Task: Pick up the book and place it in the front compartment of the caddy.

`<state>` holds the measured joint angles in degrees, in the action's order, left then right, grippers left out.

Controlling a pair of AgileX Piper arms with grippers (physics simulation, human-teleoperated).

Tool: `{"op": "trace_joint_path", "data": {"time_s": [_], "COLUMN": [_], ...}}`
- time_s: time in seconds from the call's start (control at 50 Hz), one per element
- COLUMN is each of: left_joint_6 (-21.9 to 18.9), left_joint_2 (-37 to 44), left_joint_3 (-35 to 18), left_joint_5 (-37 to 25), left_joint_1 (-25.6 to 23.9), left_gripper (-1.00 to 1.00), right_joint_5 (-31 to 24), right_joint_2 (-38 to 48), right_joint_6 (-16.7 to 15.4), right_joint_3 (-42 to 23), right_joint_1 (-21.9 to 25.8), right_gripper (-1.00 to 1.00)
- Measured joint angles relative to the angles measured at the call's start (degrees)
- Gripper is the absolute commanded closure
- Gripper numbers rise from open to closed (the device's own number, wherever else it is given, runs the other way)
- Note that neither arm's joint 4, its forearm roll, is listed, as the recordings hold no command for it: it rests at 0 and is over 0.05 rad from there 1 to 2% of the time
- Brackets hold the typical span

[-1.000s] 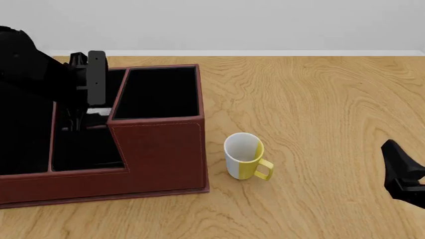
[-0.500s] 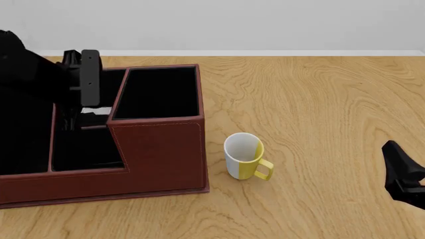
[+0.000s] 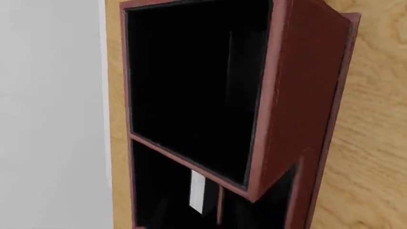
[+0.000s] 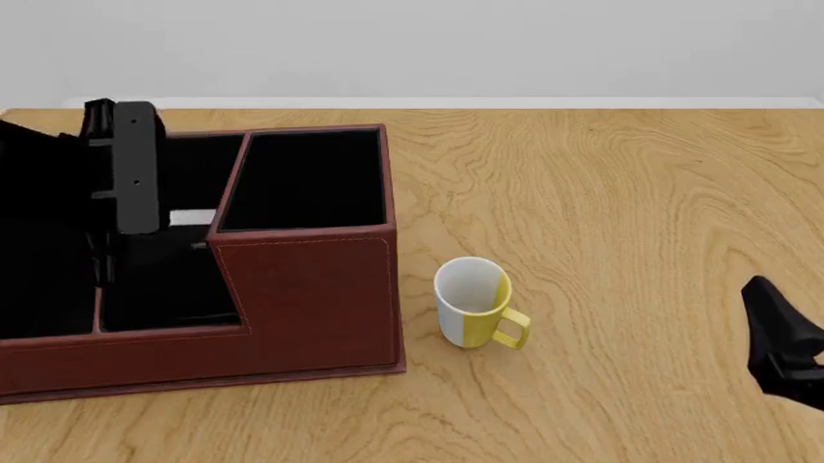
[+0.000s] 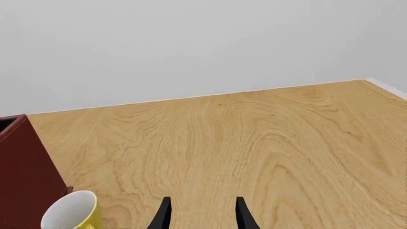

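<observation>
The right gripper (image 5: 201, 213) shows 2 black fingertips parted over bare wood, holding nothing; in the front view only part of that arm shows at the edge. The left gripper (image 4: 123, 178) hangs above the 1 reddish-brown stitched leather-look caddy (image 4: 309, 289); its fingers are hidden, so I cannot tell how its jaws stand. 1 small black book with pale page edges (image 3: 196, 191) stands inside a low, black-lined section behind the tall end; which section is unclear. 1 white-and-yellow mug (image 4: 474, 303) stands just beside the caddy.

Light wooden table (image 4: 618, 212) meets a plain pale-grey wall (image 4: 451, 43)
</observation>
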<state>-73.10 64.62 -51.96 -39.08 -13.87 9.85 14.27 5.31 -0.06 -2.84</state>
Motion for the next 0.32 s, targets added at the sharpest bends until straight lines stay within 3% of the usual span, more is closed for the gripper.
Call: {"op": "trace_joint_path", "data": {"time_s": [0.32], "left_joint_6": [5.1], "left_joint_2": [-11.6], "left_joint_3": [5.4], "left_joint_5": [0.9], "left_joint_1": [-2.7], "left_gripper": [-1.00], "right_joint_5": [-1.1], "right_joint_2": [-1.2], "right_joint_6": [-1.2], "right_joint_3": [0.0], "right_joint_1": [0.1], "right_gripper": [-1.00]}}
